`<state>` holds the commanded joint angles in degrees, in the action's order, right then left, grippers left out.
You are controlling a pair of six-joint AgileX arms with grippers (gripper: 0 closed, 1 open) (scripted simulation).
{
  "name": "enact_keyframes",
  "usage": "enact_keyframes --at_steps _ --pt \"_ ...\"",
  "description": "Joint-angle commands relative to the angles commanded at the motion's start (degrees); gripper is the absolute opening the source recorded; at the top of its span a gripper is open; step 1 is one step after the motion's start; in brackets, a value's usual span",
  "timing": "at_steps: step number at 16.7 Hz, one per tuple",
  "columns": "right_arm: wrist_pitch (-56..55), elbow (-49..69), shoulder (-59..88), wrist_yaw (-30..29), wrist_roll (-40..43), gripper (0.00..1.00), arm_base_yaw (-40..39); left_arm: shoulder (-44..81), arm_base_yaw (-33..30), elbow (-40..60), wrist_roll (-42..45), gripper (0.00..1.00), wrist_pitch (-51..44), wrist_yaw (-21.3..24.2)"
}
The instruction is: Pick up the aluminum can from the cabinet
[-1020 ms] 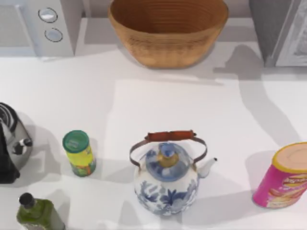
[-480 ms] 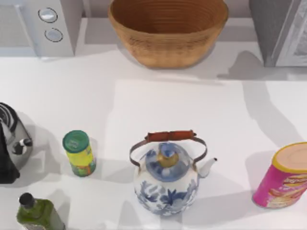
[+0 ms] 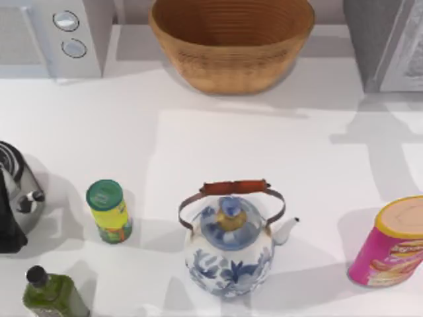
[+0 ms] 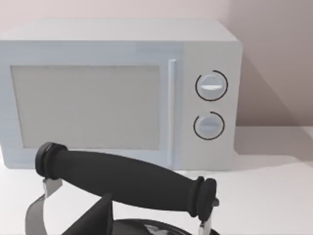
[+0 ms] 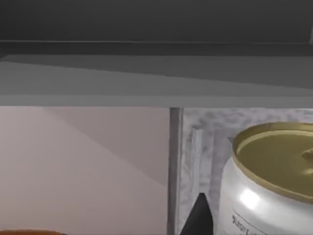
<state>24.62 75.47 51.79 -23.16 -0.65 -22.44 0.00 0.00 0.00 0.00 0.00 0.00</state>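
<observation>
We see the aluminum can (image 5: 266, 181) upright in our right wrist view, close beside a grey marbled panel's vertical edge (image 5: 175, 166), under a dark overhang. The white counter (image 3: 218, 142) lies bare between basket (image 3: 231, 41) and teapot (image 3: 230, 247). We cannot tell either gripper's jaw state.

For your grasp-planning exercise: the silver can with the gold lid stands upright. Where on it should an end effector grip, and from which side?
Grip the aluminum can around its round silver wall below the gold rim, coming in level from the open front; a dark overhang sits close above it, which probably rules out a top approach.
</observation>
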Motion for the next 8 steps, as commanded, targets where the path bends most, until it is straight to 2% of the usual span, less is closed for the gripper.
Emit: enact_keyframes --at_steps 8 --pt "-14.61 -49.58 -30.94 13.86 0.43 0.0 13.49 0.0 0.0 0.0 0.0 1.0 0.0 0.0"
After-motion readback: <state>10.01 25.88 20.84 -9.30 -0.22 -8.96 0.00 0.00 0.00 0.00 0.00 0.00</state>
